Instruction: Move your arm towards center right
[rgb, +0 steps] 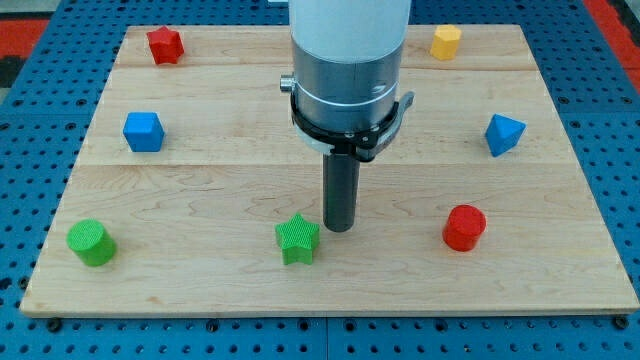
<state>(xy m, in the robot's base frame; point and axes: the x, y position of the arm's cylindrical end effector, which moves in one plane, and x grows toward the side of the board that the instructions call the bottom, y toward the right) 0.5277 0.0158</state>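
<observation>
My tip (338, 228) rests on the wooden board (200, 190) near the bottom middle of the view. It sits just right of a green star block (297, 239), very close to it or touching. A red cylinder (464, 227) lies further to the right. A blue block (504, 133) sits at the centre right. The arm's white and silver body (347, 60) rises above the tip and hides part of the board's top middle.
A red star-like block (165, 45) is at the top left, a yellow block (446, 41) at the top right, a blue cube (143, 131) at the centre left, a green cylinder (91, 243) at the bottom left. Blue pegboard (30, 110) surrounds the board.
</observation>
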